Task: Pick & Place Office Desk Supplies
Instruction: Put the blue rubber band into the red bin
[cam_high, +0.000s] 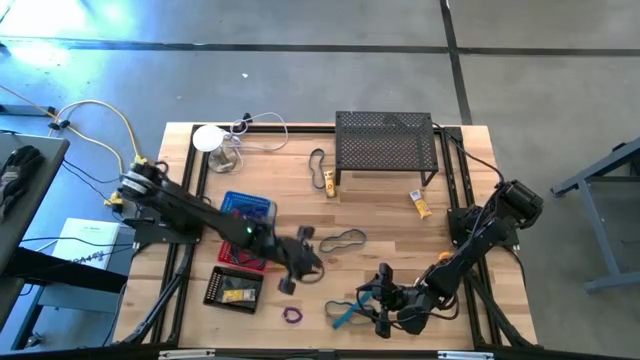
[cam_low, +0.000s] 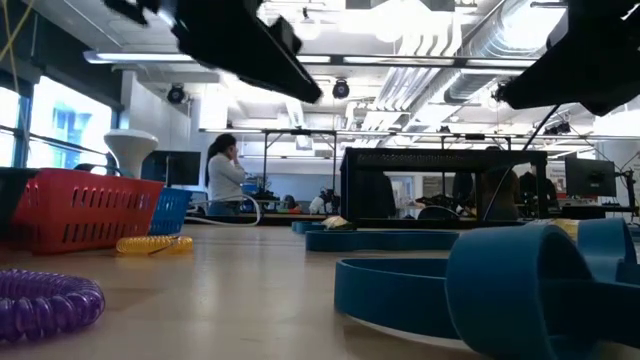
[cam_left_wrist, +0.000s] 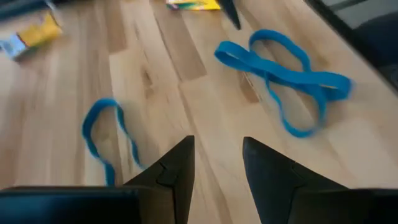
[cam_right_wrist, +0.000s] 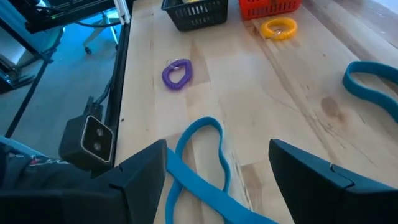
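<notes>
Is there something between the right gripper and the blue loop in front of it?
No. The right gripper is open, and the blue loop lies on bare table between its fingers. Nothing visible covers the loop.

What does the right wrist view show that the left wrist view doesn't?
Only the right wrist view shows the purple ring, the orange ring, the black basket, the red basket and both jaws of the right gripper, open around a blue loop.

Only the left wrist view shows the yellow-and-white tube and the left gripper above bare wood, jaws apart with nothing between them.

Both show the wooden table and blue loops.
</notes>
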